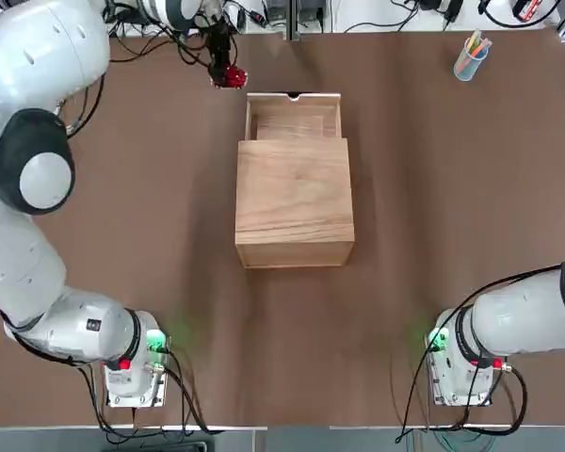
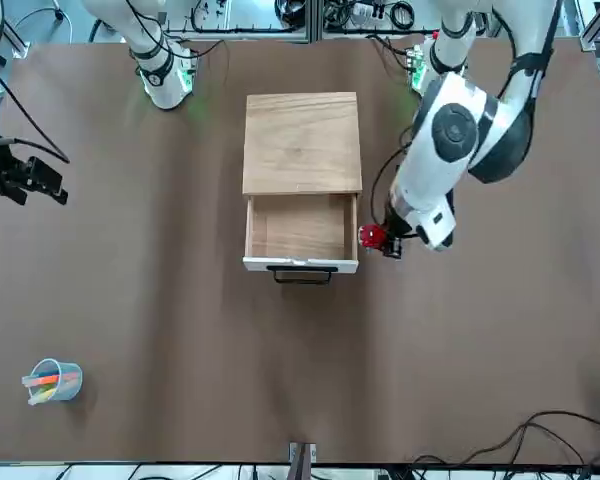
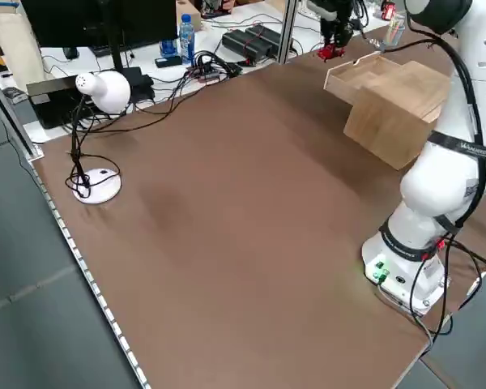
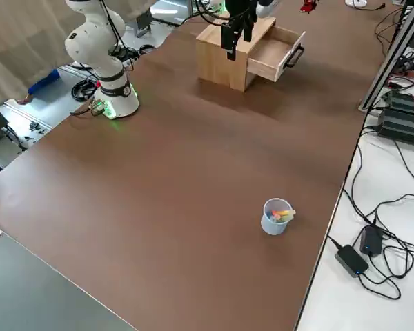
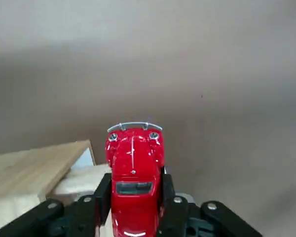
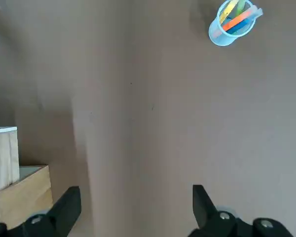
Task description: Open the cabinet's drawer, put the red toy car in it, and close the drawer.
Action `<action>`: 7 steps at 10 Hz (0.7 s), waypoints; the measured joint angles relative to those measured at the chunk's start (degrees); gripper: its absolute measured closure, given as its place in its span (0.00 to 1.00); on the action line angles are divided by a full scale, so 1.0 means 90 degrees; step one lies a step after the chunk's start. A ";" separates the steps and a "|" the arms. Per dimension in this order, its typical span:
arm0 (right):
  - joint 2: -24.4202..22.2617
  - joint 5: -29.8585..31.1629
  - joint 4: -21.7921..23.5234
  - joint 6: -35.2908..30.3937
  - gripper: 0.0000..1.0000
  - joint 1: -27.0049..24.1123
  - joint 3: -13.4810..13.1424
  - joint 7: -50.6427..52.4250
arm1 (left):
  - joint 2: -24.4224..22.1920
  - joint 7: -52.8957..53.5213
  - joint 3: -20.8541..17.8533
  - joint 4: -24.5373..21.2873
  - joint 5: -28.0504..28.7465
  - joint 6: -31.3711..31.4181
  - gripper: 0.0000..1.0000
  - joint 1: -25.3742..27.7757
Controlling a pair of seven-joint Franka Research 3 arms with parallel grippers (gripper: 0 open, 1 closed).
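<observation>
The cabinet (image 1: 294, 202) stands mid-table with its drawer (image 1: 293, 120) pulled out on the far side, and nothing shows inside the tray. My left gripper (image 1: 228, 75) hovers just off the drawer's front left corner, shut on the red toy car (image 2: 371, 236). In the left wrist view the red toy car (image 5: 134, 170) sits nose-out between the fingers, with the drawer's rim (image 5: 34, 168) beside it. My right gripper (image 6: 135, 210) hangs open and holds nothing, raised off to the right of the cabinet (image 2: 302, 140).
A blue cup of pens (image 1: 471, 58) stands at the far right of the table. A white desk lamp (image 3: 101, 89) and cables sit along the table's left and far edges. Bare brown tabletop surrounds the cabinet.
</observation>
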State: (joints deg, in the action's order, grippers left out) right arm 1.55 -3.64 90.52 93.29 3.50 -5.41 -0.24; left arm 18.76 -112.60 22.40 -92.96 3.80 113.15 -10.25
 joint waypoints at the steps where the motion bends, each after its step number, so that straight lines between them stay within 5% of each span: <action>1: 0.0000 -0.0002 0.0000 0.0000 0.00 0.0001 -0.0001 -0.0002 | 0.0117 -0.0087 0.0004 0.0162 0.0019 -0.0038 0.56 -0.0128; 7: 0.0000 -0.0024 -0.0004 0.0009 0.00 0.0003 0.0003 -0.0007 | 0.0988 -0.0845 0.0000 0.0742 0.0203 -0.0123 0.56 -0.1227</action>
State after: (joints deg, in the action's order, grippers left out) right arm 1.55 -3.85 90.49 93.36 3.53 -5.39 -0.31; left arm 27.65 -120.20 22.40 -86.28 5.63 112.05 -21.30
